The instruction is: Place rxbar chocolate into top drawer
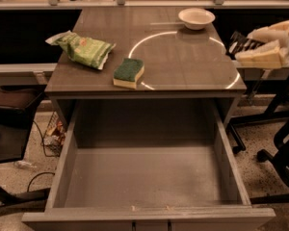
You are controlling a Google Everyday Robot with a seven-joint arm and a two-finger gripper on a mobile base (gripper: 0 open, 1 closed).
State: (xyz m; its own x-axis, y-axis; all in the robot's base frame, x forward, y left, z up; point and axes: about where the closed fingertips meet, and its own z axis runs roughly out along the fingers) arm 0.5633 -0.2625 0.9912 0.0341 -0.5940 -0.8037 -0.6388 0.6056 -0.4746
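Gripper [248, 46] at far R edge, well above the surface [183, 66]; jaws narrow, clamped on rxbar chocolate [237, 41], dark wrapper poking out L of tips. Bowl [196, 18] near, up-L of jaws. Sponge [128, 72] and green bag [82, 49] well L. Top drawer [226, 158] pulled open, below-L of jaws.

Cream claw [251, 51] at right edge; grey top drawer [66, 163]; green-topped yellow sponge [128, 72].
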